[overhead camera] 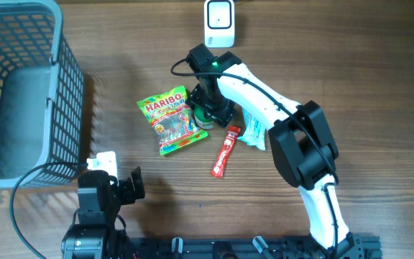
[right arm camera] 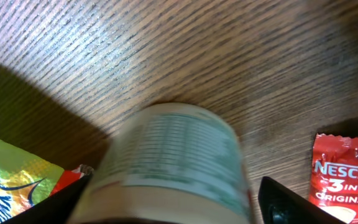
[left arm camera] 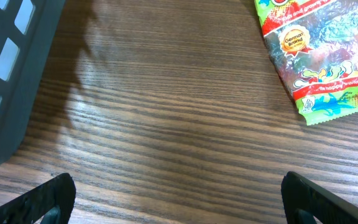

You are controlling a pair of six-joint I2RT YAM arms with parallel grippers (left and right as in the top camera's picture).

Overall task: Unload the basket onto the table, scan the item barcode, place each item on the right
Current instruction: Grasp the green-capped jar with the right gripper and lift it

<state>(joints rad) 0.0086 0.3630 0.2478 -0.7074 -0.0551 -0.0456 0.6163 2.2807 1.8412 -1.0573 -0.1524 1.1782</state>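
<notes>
A small round tub with a green and white label (right arm camera: 173, 162) stands on the wooden table between the two jaws of my right gripper (right arm camera: 176, 202). The left jaw is against its side and a narrow gap shows at the right jaw. From above, the right gripper (overhead camera: 208, 108) covers most of the green tub (overhead camera: 203, 119). A white barcode scanner (overhead camera: 219, 21) stands at the table's far edge, just behind this arm. My left gripper (overhead camera: 124, 185) rests near the front edge, open, and the left wrist view shows only bare wood between the left gripper's (left arm camera: 179, 199) jaws.
A Haribo sweets bag (overhead camera: 169, 120) lies just left of the tub. A red Nescafe stick (overhead camera: 226, 151) and a pale blue packet (overhead camera: 254, 129) lie to its right. A grey plastic basket (overhead camera: 20, 93) fills the far left.
</notes>
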